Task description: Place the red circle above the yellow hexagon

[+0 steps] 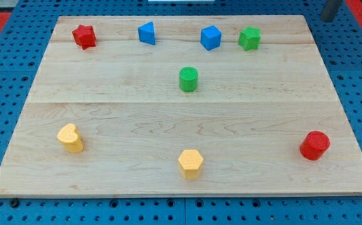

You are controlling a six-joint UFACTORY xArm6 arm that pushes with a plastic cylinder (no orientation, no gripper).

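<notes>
Red circle [314,145] sat near the view's right edge of the surface [168,119], low down, well apart from the yellow hexagon [191,163], which stood at the view's bottom centre, left of and slightly lower than the circle. No hand was there to report on, for the arm ended in a rod; only a dark cylindrical piece showed at the view's top right corner, off the surface, and my tip could not be made out, so its place relative to the blocks could not be told, and nothing was held or touched. Going outward from that corner, a green star [249,38] stood near the top edge, with a blue cube [210,37] just beside it on the view's left. Farther left along the same row stood a blue block [146,32], its shape unclear but wedge-like, and a red star [84,36] near the top left corner. A green cylinder [189,79] stood alone below the blue cube, towards the middle. A yellow block [70,137], heart-like, stood at the lower left, well apart from the hexagon. All blocks stood free of one another.
</notes>
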